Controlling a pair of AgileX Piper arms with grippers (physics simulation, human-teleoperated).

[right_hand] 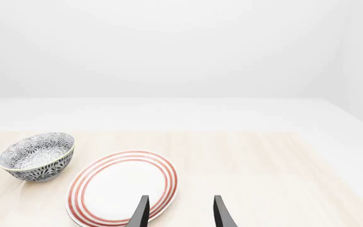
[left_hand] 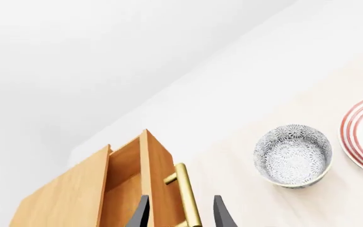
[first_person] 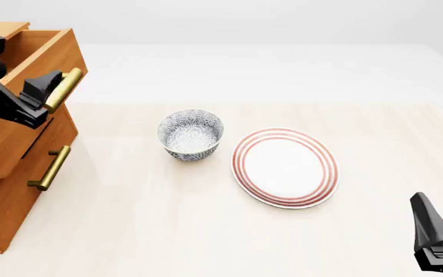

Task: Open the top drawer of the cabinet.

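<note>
Up high, left hand (first_person: pixel 43 95) around handle (first_person: pixel 64 89)

High front view; wrist views sharing bowl (left_hand: pixel 292 155) and plate (right_hand: pixel 123 187).

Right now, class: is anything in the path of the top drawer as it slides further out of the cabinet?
Nothing visible. The top drawer is partly out, the left gripper at its handle. The bowl and plate sit well off to the side.
</note>
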